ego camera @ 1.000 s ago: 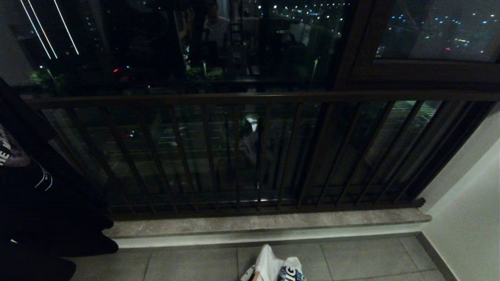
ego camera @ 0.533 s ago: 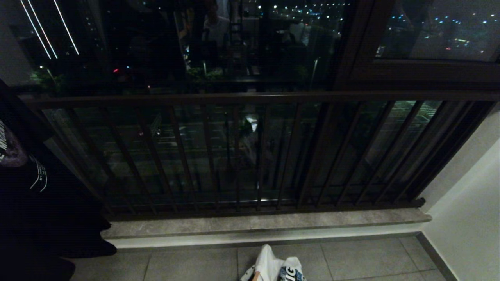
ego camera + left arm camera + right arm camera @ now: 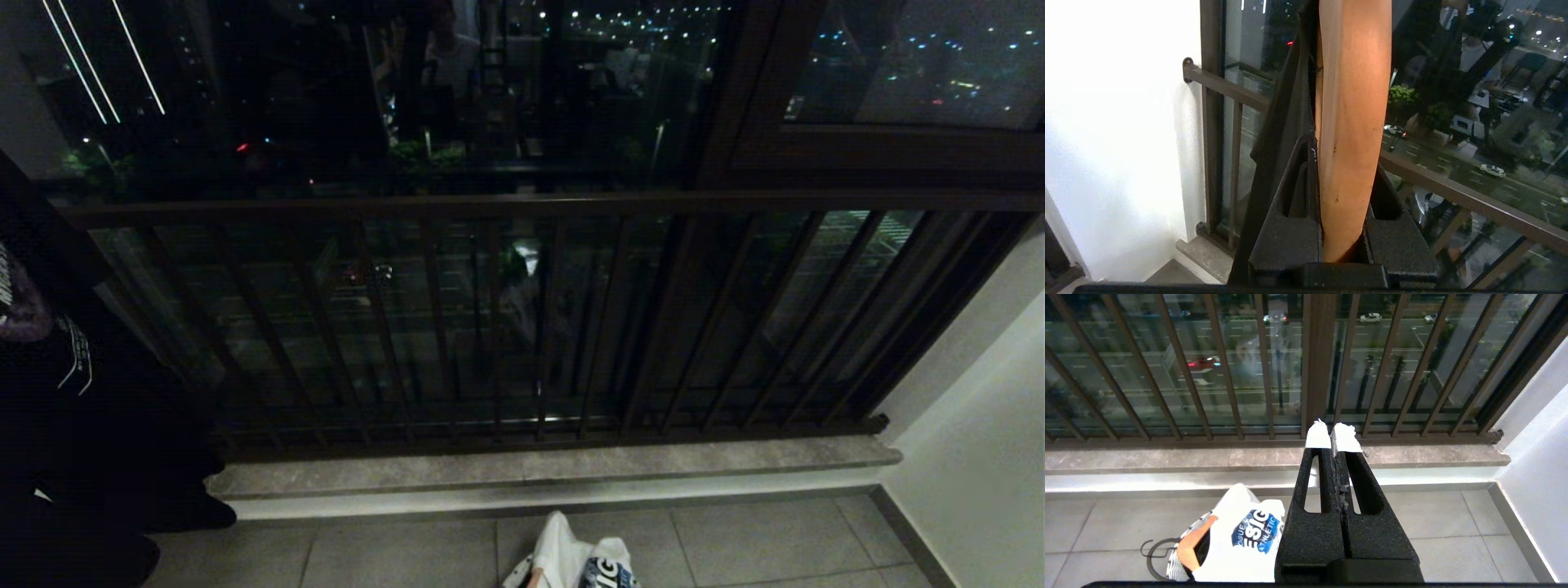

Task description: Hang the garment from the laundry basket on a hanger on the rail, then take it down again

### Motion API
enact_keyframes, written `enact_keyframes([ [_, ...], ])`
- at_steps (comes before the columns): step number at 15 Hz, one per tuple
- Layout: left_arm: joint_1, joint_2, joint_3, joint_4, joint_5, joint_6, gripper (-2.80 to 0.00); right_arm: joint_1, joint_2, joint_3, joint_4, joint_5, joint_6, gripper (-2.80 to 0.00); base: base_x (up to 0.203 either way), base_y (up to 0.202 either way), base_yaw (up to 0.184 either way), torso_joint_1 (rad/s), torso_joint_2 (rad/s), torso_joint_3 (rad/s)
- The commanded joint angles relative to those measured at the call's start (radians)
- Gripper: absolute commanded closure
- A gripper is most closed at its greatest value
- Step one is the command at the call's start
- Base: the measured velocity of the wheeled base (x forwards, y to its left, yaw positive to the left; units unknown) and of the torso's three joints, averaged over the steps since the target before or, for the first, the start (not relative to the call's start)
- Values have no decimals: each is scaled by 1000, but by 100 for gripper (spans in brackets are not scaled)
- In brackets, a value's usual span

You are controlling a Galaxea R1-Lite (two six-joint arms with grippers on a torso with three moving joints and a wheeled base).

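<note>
- The left gripper is clenched on a wooden hanger; in the left wrist view the pale orange wood runs up the middle of the frame between the two black fingers.
- A black garment hangs against the hanger's left side in that view, its dark cloth trailing down past the finger.
- In the head view the same black garment, with white lettering, fills the left edge of the frame, in front of the dark balcony railing.
- The right gripper is fully closed and grasps nothing; its white-taped tips meet at the centre of the right wrist view, pointing toward the railing and the stone sill.
- On the tiled floor, lower left of the right wrist view, lies a white printed garment on another wooden hanger, whose dark hook rests on the tiles.
- That white garment shows at the bottom centre of the head view.
- No laundry basket can be made out for certain.
</note>
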Motion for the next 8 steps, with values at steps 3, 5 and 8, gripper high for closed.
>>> enact_keyframes([
  [3, 0, -16, 3, -3, 1, -5, 0, 0, 0, 0, 0, 0, 0, 0, 0, 0, 0, 0, 0, 0],
  [5, 0, -26, 2, -3, 0, -5, 0, 0, 0, 0, 0, 0, 0, 0, 0, 0, 0, 0, 0, 0],
  [8, 0, -35, 10, -3, 0, -5, 0, 0, 0, 0, 0, 0, 0, 0, 0, 0, 0, 0, 0, 0],
])
